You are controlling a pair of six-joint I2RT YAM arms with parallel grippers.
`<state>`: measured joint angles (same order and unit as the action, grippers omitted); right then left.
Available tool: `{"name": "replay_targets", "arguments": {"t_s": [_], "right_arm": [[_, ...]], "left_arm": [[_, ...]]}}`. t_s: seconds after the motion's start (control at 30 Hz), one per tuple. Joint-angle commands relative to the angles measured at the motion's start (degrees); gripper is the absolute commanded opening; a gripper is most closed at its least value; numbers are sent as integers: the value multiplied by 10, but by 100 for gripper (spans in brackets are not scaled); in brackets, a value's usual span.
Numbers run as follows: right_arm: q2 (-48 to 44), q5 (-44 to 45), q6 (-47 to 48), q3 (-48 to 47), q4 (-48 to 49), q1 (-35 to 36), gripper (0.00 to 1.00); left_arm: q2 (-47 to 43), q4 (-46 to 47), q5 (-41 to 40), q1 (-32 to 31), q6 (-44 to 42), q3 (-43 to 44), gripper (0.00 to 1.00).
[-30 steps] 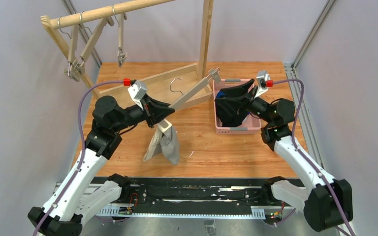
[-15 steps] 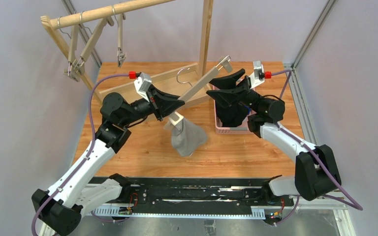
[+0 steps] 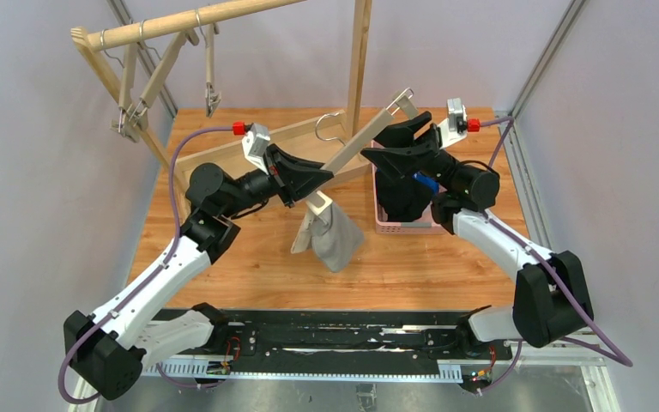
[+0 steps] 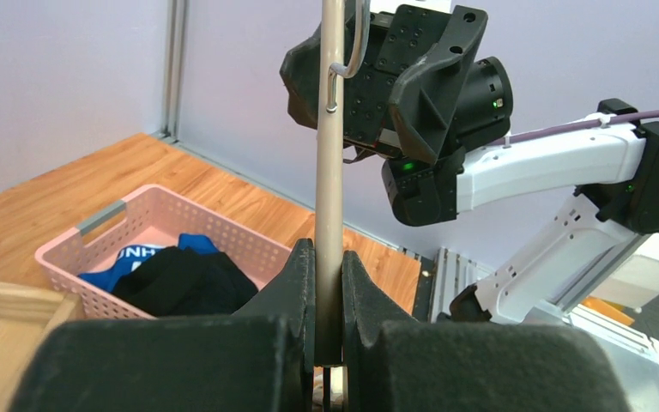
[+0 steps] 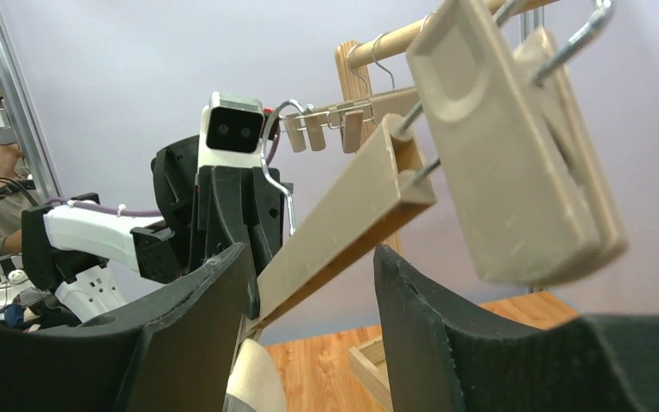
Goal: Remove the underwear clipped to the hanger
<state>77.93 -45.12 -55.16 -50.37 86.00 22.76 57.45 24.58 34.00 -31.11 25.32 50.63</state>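
Top view: left gripper (image 3: 316,178) centre frame, clamped tight on the lower part of the tilted wooden hanger (image 3: 356,153); the hanger runs up to the right, with its hook (image 3: 330,125) above the bar. Grey underwear (image 3: 336,240) hangs from the hanger's low end, just below the left jaws, not between them. Right gripper (image 3: 371,146) sits right of centre with jaws spread wide and the upper part of the hanger bar between the tips, contact unclear. Pink basket (image 3: 403,227) under the right arm, a bit of blue underwear (image 3: 426,182) showing inside. Wooden rack (image 3: 150,30) with spare hangers at upper left. Left wrist view: left gripper (image 4: 328,254) pinches the hanger bar (image 4: 331,129), which rises straight up mid frame; basket (image 4: 103,225) at lower left holds blue underwear (image 4: 137,256) and black underwear (image 4: 184,279), well apart from the jaws; grey one not seen here. Right wrist view: right gripper (image 5: 309,254) jaws wide, hanger bar (image 5: 343,219) passing between them, empty clip (image 5: 515,146) at upper right above the right finger; no underwear clearly made out
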Motion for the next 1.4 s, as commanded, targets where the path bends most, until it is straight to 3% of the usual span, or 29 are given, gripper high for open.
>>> {"name": "replay_targets", "arguments": {"t_s": [0.0,0.17,0.4,0.53,0.63,0.83,1.07,1.37], "right_arm": [[5,11,1,-32,35,13,55],[13,16,-1,-47,35,15,52],[25,11,-6,-62,35,19,38],[30,5,-9,-67,35,19,22],[33,0,-14,-72,34,19,2],[32,2,-12,-65,35,19,1],[12,12,0,-50,35,19,1],[-2,18,7,-39,34,19,1]], "left_arm": [[6,84,-13,-13,26,-5,0],[14,98,-19,-26,26,-7,0],[28,106,-23,-33,28,1,0],[34,106,-25,-36,26,3,0],[40,106,-26,-37,25,5,0],[45,106,-29,-37,30,2,2],[39,106,-31,-37,26,-16,34],[7,99,-46,-37,3,-41,45]]}}
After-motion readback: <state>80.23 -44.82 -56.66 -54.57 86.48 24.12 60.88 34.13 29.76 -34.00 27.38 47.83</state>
